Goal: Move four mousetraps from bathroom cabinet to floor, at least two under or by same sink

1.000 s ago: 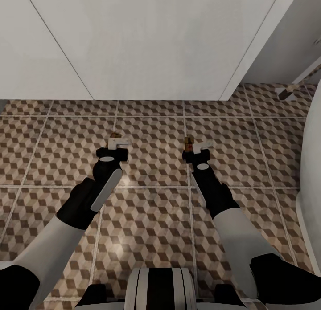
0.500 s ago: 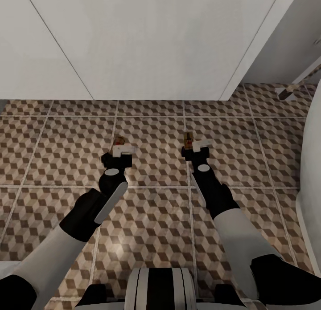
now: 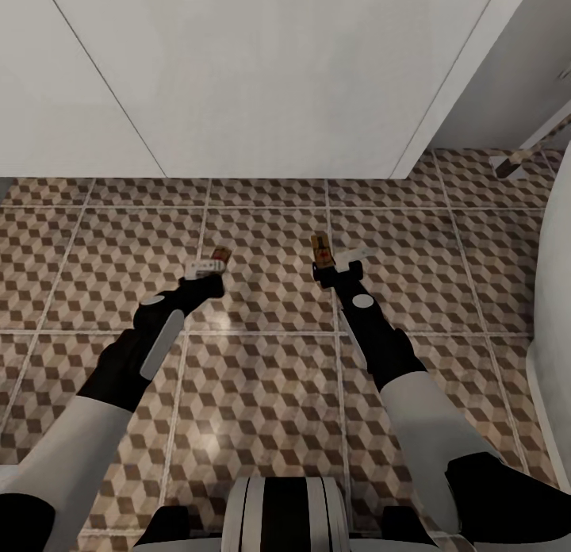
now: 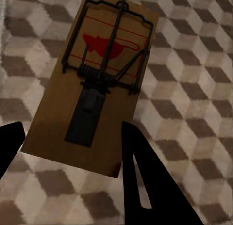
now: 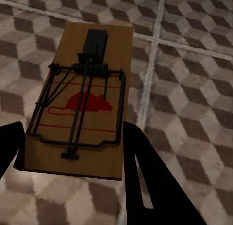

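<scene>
Above the cube-patterned bathroom floor, my left gripper is shut on a tan mousetrap that pokes out toward the right. In the left wrist view that mousetrap sits between the black fingers, showing its black wire and red mouse print. My right gripper is shut on another mousetrap, which is turned face up. In the right wrist view this mousetrap lies between the fingers, over the tiles near a grout line. The cabinet and the sink basin are out of view.
A tall white panel front fills the far side, its lower edge meeting the tiles. A curved white tub wall runs along the right. A small metal fitting lies on the floor at the far right.
My left arm has swung left and lower, and its gripper has turned so the trap now points right. The right gripper has shifted slightly left with its trap.
</scene>
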{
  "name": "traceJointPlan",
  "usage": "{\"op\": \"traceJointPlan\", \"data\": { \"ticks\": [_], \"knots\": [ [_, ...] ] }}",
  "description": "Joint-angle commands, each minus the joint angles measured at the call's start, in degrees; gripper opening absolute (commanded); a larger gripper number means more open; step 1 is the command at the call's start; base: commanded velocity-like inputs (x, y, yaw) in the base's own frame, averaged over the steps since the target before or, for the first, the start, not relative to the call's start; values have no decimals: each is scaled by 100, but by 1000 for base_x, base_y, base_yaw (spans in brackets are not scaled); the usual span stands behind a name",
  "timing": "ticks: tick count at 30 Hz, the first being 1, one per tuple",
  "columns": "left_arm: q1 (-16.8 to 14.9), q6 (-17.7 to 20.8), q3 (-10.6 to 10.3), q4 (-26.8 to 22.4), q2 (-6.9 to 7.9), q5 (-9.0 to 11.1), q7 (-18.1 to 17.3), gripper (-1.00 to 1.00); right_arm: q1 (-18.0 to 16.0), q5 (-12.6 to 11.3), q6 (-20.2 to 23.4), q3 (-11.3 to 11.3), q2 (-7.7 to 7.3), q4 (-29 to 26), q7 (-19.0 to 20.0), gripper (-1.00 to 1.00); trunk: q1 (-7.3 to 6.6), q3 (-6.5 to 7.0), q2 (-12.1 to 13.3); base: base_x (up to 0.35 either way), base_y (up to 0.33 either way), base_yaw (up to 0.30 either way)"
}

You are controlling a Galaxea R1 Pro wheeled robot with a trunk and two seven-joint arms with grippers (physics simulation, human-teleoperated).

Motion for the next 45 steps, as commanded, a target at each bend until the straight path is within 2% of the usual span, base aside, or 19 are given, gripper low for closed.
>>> {"op": "traceJointPlan", "data": {
  "ticks": [1,7,11,19,26,35,40,45],
  "knots": [
    [-2,18,-9,14,10,-65,23,-100,-1,38,46,13,0,-8,-25,-100,-1,-3,-1,0,0,0],
    [-2,34,-2,3,16,-737,18,-100,-1,56,80,9,-2,-7,-48,-100,-1,-3,-1,0,0,0],
    [-2,41,0,-4,16,-861,19,-100,-1,62,89,8,-4,-21,-52,-100,-1,-3,-1,0,0,0],
    [-2,47,0,-23,16,-908,20,-100,-1,61,100,8,-4,-49,-61,-100,-1,-3,-1,0,0,0],
    [-2,52,0,-80,16,-913,20,-100,-1,61,133,8,2,-57,-61,-100,17,-158,-11,0,0,0],
    [6,69,0,-416,16,-914,20,-100,-1,61,138,8,0,-78,-61,-100,40,-358,-23,0,0,0],
    [4,253,0,-819,16,-914,26,-100,-1,63,138,8,-3,-85,-61,-100,53,-468,-29,0,0,0],
    [6,390,0,-945,16,-914,25,-100,-1,62,138,8,-4,-85,-61,-100,66,-579,-36,0,0,0]
  ]
}}
